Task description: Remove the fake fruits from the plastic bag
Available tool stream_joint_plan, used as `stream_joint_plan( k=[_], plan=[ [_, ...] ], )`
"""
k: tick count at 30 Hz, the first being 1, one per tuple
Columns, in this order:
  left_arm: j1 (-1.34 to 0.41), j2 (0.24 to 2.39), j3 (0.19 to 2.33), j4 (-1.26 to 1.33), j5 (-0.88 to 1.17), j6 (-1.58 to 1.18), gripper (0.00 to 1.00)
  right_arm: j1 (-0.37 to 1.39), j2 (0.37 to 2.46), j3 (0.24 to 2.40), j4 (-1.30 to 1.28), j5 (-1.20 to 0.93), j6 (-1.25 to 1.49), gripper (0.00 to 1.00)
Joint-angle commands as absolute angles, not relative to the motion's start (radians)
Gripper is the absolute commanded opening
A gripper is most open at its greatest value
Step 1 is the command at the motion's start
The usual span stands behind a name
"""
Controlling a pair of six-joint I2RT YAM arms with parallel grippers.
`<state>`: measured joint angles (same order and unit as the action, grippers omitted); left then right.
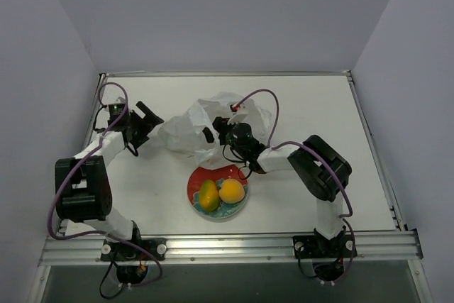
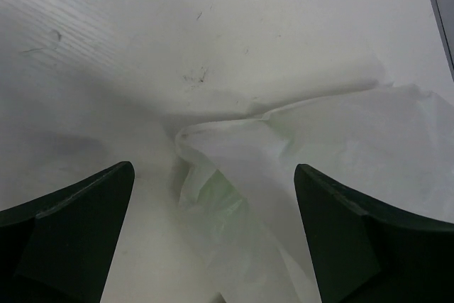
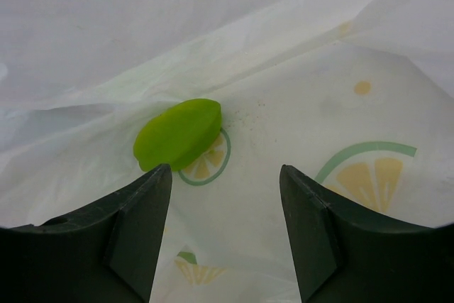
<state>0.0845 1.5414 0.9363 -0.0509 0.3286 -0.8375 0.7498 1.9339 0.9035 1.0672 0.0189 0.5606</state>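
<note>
The white plastic bag [image 1: 195, 129] lies crumpled at mid table. A mango-shaped fruit [image 1: 208, 195] and a round orange-yellow fruit [image 1: 231, 191] sit on the red and teal plate [image 1: 196, 182] in front of it. My right gripper [image 1: 211, 133] is open inside the bag's mouth. In the right wrist view a plump green fruit [image 3: 178, 133] lies on the lemon-printed film [image 3: 319, 125], just beyond my left fingertip [image 3: 152, 189], with the open gripper [image 3: 225, 182] empty. My left gripper [image 1: 150, 122] is open at the bag's left end; bag film [image 2: 234, 204] lies between its fingers, not pinched.
Raised metal rails [image 1: 369, 133] edge the table on the right, left and near sides. Purple cables [image 1: 259, 97] loop over both arms above the bag. Bare white tabletop [image 1: 319, 115] lies right of the bag.
</note>
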Motion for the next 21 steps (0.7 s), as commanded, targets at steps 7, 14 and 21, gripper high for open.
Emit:
stream_joint_plan(
  k=[7, 14, 21],
  plan=[
    [0.011, 1.687, 1.000, 0.221, 0.370, -0.971, 0.98, 0.802, 1.806, 0.904, 1.003, 0.044, 0.469, 0.60],
    [-0.034, 1.758, 1.040, 0.270, 0.373, -0.983, 0.03, 0.802, 1.798, 0.905, 0.970, 0.061, 0.460, 0.65],
    [-0.120, 1.662, 1.160, 0.310, 0.486, -0.951, 0.02, 0.805, 1.761, 0.917, 0.911, 0.112, 0.420, 0.78]
  ],
)
